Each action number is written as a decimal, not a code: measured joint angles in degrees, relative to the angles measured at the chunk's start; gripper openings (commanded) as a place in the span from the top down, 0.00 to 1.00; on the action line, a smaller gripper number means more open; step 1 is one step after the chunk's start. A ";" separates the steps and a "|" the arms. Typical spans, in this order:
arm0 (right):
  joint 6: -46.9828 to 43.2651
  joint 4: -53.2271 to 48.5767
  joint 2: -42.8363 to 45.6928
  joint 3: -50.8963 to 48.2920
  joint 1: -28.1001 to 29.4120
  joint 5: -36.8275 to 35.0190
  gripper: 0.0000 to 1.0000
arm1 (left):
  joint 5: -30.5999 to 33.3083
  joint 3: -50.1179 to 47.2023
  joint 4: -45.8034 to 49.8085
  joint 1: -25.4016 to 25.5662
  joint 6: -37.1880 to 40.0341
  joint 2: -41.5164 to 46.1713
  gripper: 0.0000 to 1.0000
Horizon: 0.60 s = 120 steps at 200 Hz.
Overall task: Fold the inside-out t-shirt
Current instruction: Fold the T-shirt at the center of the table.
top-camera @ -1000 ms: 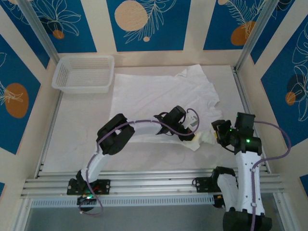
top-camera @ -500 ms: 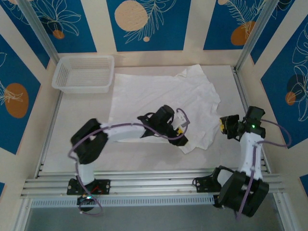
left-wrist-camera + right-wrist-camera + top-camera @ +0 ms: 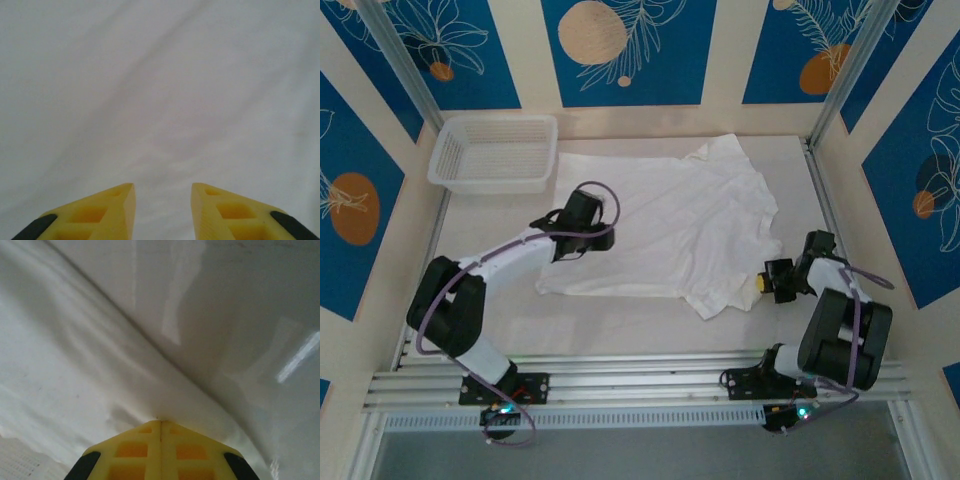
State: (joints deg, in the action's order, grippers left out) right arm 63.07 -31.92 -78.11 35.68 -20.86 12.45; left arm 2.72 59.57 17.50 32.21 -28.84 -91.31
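Left gripper (image 3: 162, 191) hovers narrowly parted over the t-shirt (image 3: 670, 215) — white basket (image 3: 490, 183) beyond it, leftward; right gripper (image 3: 160, 422) pinches the shirt's edge.

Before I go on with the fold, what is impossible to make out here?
Right wrist view: whether the shut right claw pinches the plain white cotton t-shirt; its own fingers cover the contact.
Left wrist view: which part of the shirt lies under the open left claw; no seam or hem in frame.
Top view: the shirt's inside-out seams, too small.
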 measured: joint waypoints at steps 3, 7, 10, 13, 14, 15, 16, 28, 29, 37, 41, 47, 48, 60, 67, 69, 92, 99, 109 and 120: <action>-0.09 0.17 -0.96 0.24 0.26 0.02 1.00 | 0.52 -0.20 0.57 -0.20 -0.48 -0.09 0.68; -0.20 0.37 -2.12 0.46 0.46 0.00 1.00 | 1.27 -0.52 1.20 -0.48 -1.16 -0.31 0.68; -0.33 0.48 -3.08 0.74 0.68 0.00 1.00 | 1.79 -0.76 1.49 -0.66 -1.53 -0.37 0.68; -0.37 0.68 -3.96 0.96 0.79 -0.09 1.00 | 2.14 -1.11 1.66 -0.85 -2.10 -0.48 0.68; -0.39 0.68 -4.13 1.01 0.79 -0.09 0.99 | 2.34 -1.29 1.70 -0.98 -2.43 -0.50 0.68; -0.48 0.70 -4.48 1.14 0.81 -0.11 0.99 | 2.40 -1.38 1.68 -1.05 -2.54 -0.52 0.68; -0.52 0.72 -4.66 1.20 0.83 -0.13 0.99 | 2.51 -1.46 1.68 -1.09 -2.62 -0.52 0.68; -0.63 0.68 -6.54 2.27 0.70 0.11 0.97 | 3.56 -3.21 1.84 -2.12 -4.72 -0.83 0.68; -0.63 0.66 -6.56 2.34 0.66 0.07 0.97 | 3.63 -3.43 1.86 -2.21 -5.03 -0.83 0.68; -0.57 0.76 -6.60 2.64 0.00 -0.46 0.96 | 4.07 -4.70 2.10 -3.06 -6.43 -1.20 0.68; -0.48 0.72 -6.47 2.69 -0.70 -1.07 0.95 | 4.35 -5.42 2.21 -3.78 -7.21 -1.55 0.67; -0.33 0.57 -6.27 2.69 -2.12 -1.60 0.95 | 4.72 -6.43 2.32 -4.79 -8.28 -1.92 0.68; -0.26 0.52 -6.23 2.69 -2.32 -1.64 0.95 | 4.83 -6.69 2.29 -5.07 -8.50 -2.01 0.68; -0.07 0.09 -5.35 2.67 -5.44 -3.45 0.95 | 5.51 -9.03 2.56 -7.34 -10.23 -2.78 0.68; -0.11 -0.15 -4.81 2.67 -7.17 -4.57 0.95 | 5.73 -10.25 2.32 -8.39 -10.95 -3.06 0.68; -0.11 -0.20 -4.68 2.67 -7.63 -4.81 0.95 | 5.68 -10.54 1.90 -8.63 -11.32 -3.04 0.68; -1.90 -0.63 -4.20 2.71 -9.92 -6.05 0.96 | 6.36 -11.72 -0.55 -9.73 -12.70 -2.51 0.68; -2.97 -0.70 -4.20 2.73 -9.90 -5.97 0.96 | 6.43 -11.98 -1.11 -9.75 -12.98 -2.38 0.67; -4.68 -0.81 -4.20 2.82 -9.84 -5.35 0.94 | 6.40 -12.46 -2.29 -9.77 -13.16 -2.12 0.64; -6.34 -1.42 -4.11 3.13 -9.84 -4.87 0.89 | 6.23 -13.22 -3.43 -9.81 -13.14 -1.42 0.59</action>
State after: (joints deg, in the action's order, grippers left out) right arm 56.73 -33.34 -82.21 38.81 -30.70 7.57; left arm 8.95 46.35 14.06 22.39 -41.98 -92.73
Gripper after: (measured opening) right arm 0.069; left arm 0.364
